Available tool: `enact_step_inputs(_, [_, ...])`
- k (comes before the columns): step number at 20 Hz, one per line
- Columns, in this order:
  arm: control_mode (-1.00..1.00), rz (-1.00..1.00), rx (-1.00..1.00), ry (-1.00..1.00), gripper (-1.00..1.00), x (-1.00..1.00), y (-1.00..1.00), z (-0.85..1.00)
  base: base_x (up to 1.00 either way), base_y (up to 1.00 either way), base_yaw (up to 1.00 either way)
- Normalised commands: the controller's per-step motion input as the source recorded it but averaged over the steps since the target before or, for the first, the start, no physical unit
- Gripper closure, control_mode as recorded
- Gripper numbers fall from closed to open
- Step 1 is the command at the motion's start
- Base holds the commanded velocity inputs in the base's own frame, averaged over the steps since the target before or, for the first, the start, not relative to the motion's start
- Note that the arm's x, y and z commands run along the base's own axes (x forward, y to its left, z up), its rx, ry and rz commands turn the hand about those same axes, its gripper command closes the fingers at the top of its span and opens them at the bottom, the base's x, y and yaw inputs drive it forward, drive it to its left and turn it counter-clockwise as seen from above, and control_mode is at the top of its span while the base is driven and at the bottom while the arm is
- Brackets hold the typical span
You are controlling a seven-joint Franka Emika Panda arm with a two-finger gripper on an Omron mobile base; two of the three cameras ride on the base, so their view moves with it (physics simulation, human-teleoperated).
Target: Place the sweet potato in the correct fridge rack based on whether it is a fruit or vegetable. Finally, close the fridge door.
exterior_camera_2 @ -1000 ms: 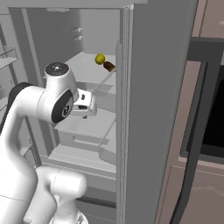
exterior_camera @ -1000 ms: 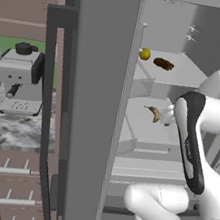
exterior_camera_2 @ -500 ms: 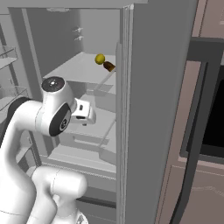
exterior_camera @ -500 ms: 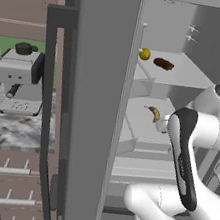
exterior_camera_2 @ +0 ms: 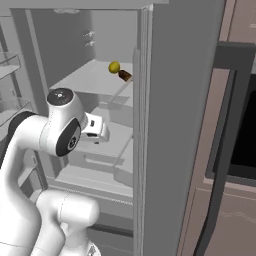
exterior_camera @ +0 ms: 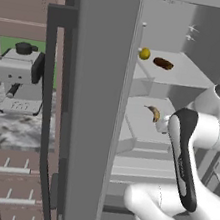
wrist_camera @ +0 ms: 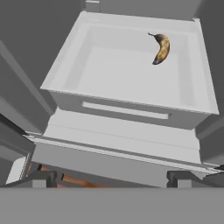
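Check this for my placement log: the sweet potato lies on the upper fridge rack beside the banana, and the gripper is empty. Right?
Not quite. Beside the sweet potato on the upper rack is a round yellow fruit, as the left base view shows. The banana lies on the shelf below. The gripper is indeed empty.

A rendered home kitchen, seen from a mobile robot's cameras. A tall grey fridge [exterior_camera: 92, 104] stands open, its pale shelves [exterior_camera: 189, 74] holding a sweet potato [exterior_camera: 163, 63], a round yellow fruit [exterior_camera: 145, 53] and, on a lower shelf, a banana [wrist_camera: 162, 48]. Left of the fridge, a white and black coffee machine [exterior_camera: 18, 79] sits on a marbled countertop [exterior_camera: 7, 128] above brown drawers [exterior_camera: 11, 184] with pale bar handles. Right of the fridge, a dark built-in oven [exterior_camera_2: 240, 130] with a long vertical handle is set into brown cabinetry [exterior_camera_2: 240, 220].
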Motion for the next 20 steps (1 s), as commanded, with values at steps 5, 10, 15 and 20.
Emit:
enact_step_inputs(5, [1.00, 0.00, 0.00, 0.00, -1.00, 0.00, 0.00, 0.00, -0.43, 0.00, 0.00])
enact_step_inputs(10, [1.00, 0.00, 0.00, 0.00, -1.00, 0.00, 0.00, 0.00, -0.46, 0.00, 0.00])
enact_step_inputs(15, [1.00, 0.00, 0.00, 0.00, -1.00, 0.00, 0.00, 0.00, -0.41, 0.00, 0.00])
enact_step_inputs(20, [1.00, 0.00, 0.00, 0.00, -1.00, 0.00, 0.00, 0.00, -0.43, 0.00, 0.00])
